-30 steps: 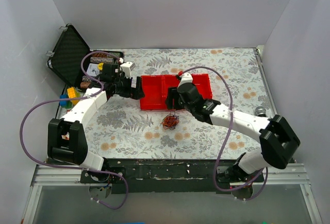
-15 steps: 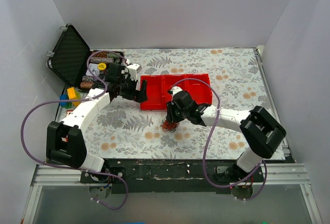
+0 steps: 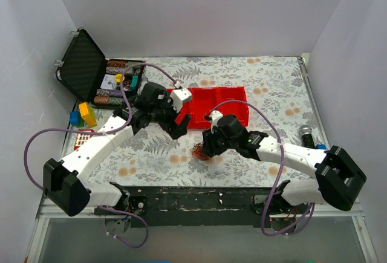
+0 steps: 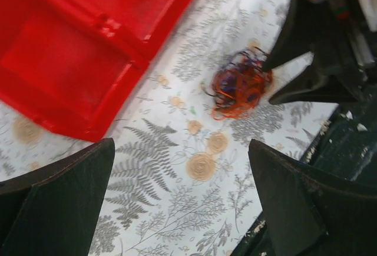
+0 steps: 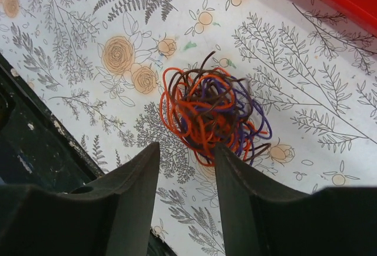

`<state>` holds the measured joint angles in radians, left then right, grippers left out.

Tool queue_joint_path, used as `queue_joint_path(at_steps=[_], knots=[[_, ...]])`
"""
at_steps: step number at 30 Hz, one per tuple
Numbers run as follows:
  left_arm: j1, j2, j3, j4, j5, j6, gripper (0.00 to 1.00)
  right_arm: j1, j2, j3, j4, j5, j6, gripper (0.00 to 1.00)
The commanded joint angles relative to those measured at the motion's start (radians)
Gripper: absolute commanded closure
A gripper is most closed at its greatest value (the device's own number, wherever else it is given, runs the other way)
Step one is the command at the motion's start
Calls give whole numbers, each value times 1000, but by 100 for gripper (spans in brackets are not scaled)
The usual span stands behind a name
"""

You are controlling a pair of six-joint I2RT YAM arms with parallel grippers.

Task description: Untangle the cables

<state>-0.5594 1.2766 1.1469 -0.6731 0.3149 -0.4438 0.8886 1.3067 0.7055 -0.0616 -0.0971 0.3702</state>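
The cables (image 3: 198, 152) are a small tangled clump of orange-red, brown and purple wires lying on the floral cloth, just in front of the red tray (image 3: 233, 93). My right gripper (image 3: 207, 149) is open right beside the clump. In the right wrist view its fingertips (image 5: 154, 153) straddle the near edge of the cables (image 5: 209, 112), holding nothing. My left gripper (image 3: 179, 125) is wide open and empty, hovering left of and behind the clump. In the left wrist view the cables (image 4: 238, 85) lie beyond the left gripper (image 4: 181, 150), with the right gripper's fingers (image 4: 294, 38) touching them.
The red tray (image 4: 70, 50) sits just behind the clump. An open black case (image 3: 81, 69) with rolls of chips stands at the back left, with yellow and blue blocks (image 3: 84, 115) near it. A dark object (image 3: 306, 131) lies at the right. The black front rail (image 3: 199, 193) is close to the clump.
My left arm swung right and nearer, over the tray's front left corner toward the clump. My right gripper moved down to the near side, onto the clump, which shifted slightly toward the front edge.
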Motion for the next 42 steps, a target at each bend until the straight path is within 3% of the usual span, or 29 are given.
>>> queue_joint_path(at_steps=[1, 4, 10, 11, 13, 17, 22, 32, 34, 40, 42], knots=[[-105, 23, -32, -17, 39, 59, 2, 3, -41, 20, -23, 29, -13, 46], [-129, 53, -45, 10, 53, 70, 2, 1, -110, -6, -38, 92, -2, 37], [-137, 115, -65, 110, 105, 30, 2, -10, -262, -101, -66, 241, 68, 36], [-137, 124, -72, 137, 111, 19, 7, -14, -285, -127, -52, 244, 81, 37], [-135, 147, -84, 180, 122, -2, 17, -28, -313, -167, -29, 234, 95, 37], [-139, 219, -87, 224, 151, 0, 22, -72, -310, -196, -17, 203, 101, 39], [-137, 306, -87, 262, 165, 11, 39, -137, -311, -218, 19, 152, 99, 41], [-59, 466, 11, 202, 292, -35, 48, -181, -274, -255, 126, -2, 65, 44], [-47, 471, 24, 211, 325, -56, 55, -183, -261, -251, 141, -21, 62, 44], [-46, 460, -2, 230, 349, -58, 59, -185, -218, -244, 170, -65, 47, 45], [-46, 458, -13, 234, 358, -55, 64, -186, -208, -245, 187, -82, 42, 45]])
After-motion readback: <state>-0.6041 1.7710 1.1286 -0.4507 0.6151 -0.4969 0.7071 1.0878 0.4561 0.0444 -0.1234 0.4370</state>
